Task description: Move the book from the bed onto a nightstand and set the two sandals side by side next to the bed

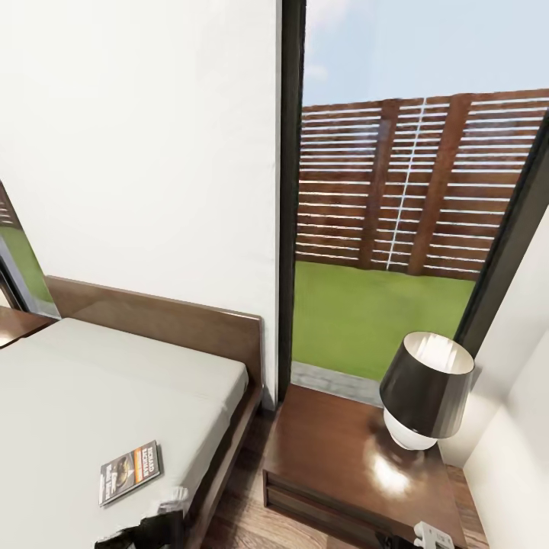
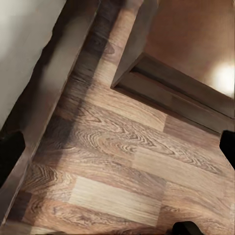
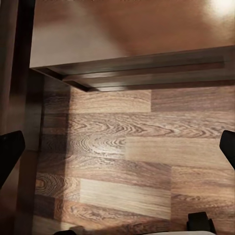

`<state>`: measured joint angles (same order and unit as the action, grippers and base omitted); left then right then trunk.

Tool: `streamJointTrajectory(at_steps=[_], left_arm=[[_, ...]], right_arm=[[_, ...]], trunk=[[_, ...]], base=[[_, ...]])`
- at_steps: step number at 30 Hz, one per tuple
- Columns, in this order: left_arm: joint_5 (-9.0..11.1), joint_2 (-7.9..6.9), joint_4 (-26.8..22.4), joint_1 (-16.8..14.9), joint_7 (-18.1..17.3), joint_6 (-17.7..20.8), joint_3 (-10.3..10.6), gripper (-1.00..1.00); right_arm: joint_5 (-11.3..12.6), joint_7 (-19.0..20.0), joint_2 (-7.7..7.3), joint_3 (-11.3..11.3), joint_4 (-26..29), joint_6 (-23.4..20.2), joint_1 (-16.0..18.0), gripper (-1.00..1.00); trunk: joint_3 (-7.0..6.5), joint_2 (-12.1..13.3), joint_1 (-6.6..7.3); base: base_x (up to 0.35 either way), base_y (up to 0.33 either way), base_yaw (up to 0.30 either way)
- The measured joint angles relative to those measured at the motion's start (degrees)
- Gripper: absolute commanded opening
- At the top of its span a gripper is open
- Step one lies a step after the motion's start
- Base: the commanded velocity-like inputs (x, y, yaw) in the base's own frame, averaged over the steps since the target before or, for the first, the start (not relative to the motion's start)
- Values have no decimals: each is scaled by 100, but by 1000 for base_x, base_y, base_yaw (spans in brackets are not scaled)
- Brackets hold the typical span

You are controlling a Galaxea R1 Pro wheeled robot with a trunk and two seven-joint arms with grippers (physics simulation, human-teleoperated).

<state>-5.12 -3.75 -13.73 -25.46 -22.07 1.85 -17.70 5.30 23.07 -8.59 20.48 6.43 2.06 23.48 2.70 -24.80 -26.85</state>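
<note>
I'm parked at the corner of the bedroom, facing a white wall and a tall black-framed window with the slatted fence and grass beyond it. The bed takes up the left of my head view, off-white mattress inside a dark brown frame with the headboard against the wall. Right of it, across a narrow strip of wood-plank floor, sits the nightstand, its glossy top bare apart from the dark-shaded lamp at its far right corner.

The book lies flat on the mattress, near the bed's edge on the nightstand side and close to me, cover up. So by my reading the first part of the job is not yet done: the book needs lifting and carrying the short way across to the nightstand top, where there is plenty of free surface in front of the lamp. The sandals I can't see from here, so I can't judge that half of the task.

Both wrist cameras look down at the floor between bed frame and nightstand. The left gripper shows its fingertips spread wide at the picture's sides with nothing between them; the right gripper is likewise wide apart and empty.
</note>
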Motion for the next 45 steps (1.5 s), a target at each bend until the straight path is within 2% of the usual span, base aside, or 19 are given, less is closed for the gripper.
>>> streamJointTrajectory(at_steps=[3, 4, 5, 6, 7, 8, 10, 12, 13, 15, 17, 19, 21, 25, 28, 31, 33, 36, 45], left_arm=[[178, -34, -1463, -21, -13, 1401, 2, 100], [289, -40, -1959, -23, -25, 1860, -8, 100], [490, -55, -2628, -25, -36, 2439, -21, 100], [572, -72, -2924, -27, -37, 2623, -24, 100], [792, -134, -3481, -57, -43, 3064, -30, 100], [930, -175, -3818, -109, -44, 3319, -34, 100], [1142, -315, -4135, -322, -33, 3710, -67, 100], [1358, -472, -4265, -543, -1, 3925, -299, 100], [1426, -504, -4284, -583, 22, 3957, -433, 100], [1622, -572, -4325, -681, 203, 4029, -930, 100], [1710, -598, -4340, -738, 452, 4046, -1209, 100], [1753, -610, -4347, -784, 736, 4020, -1361, 100], [1774, -622, -4346, -817, 1120, 3770, -1456, 100], [1752, -619, -4193, -836, 1939, 2643, -1501, 100], [1706, -624, -3965, -876, 2263, 2335, -1509, 100], [1695, -635, -3688, -1061, 2381, 2250, -1512, 100], [1695, -669, -3339, -1265, 2428, 2221, -1513, 100], [1708, -688, -2920, -1387, 2446, 2210, -1513, 100], [1737, -656, -2751, -1428, 2209, 2233, -1486, 100]], right_arm=[[-1, 0, 0, 0, -4, 0, -1, 100], [-2, 0, 0, 0, -2, 0, 0, 100], [-3, 0, 0, 0, -1, 0, -1, 100], [-4, 0, 0, 0, -1, 0, -2, 100], [-4, 0, 0, 0, -1, 0, -2, 100], [-4, 1, 0, 0, -2, 0, -1, 100], [-4, 4, 0, 0, -1, 0, 0, 100], [-4, 12, 0, 0, 0, 0, 1, 100], [-4, 13, 0, 0, 0, -2, -1, 100], [-4, 16, 0, 0, 0, -1, 0, 100], [-4, 16, -1, 0, -2, 0, -1, 100], [-4, 17, -1, 0, -1, 0, 0, 100], [-4, 18, 0, 0, 0, 0, -2, 100], [-4, 20, 0, -1, 0, 0, 1, 100], [-4, 18, 0, 0, 0, 0, 1, 100], [-4, 18, -2, 0, 0, 0, -2, 100], [-4, 19, -1, 0, 0, -2, -1, 100], [-4, 30, -2, 0, 0, -13, 0, 100], [-5, 35, -4, 0, 0, -29, -2, 100]], trunk=[[-1, 0, 0], [-1, 0, 0], [0, 1, 0], [0, -1, 1], [0, 1, 0], [0, -1, 1], [0, 0, 0], [0, 0, 0], [1, 0, 0], [1, 0, 0], [1, 0, 0], [1, 0, 0], [1, 0, 0], [1, 1, 0], [1, 1, 0], [1, 1, 0], [1, 1, 0], [1, 1, 0], [20, 1, 0]], base=[[0, 0, 0], [0, 0, 0], [0, 0, 0], [0, 0, 0], [0, 0, 0], [0, 0, 0], [0, 0, 0], [0, 0, 0], [0, 0, 0], [0, 0, 0], [0, 0, 0], [0, 0, 0], [0, 0, 0], [0, 0, 0], [0, 0, 0], [0, 0, 0], [0, 0, 0], [0, 0, 0], [0, 0, 0]])
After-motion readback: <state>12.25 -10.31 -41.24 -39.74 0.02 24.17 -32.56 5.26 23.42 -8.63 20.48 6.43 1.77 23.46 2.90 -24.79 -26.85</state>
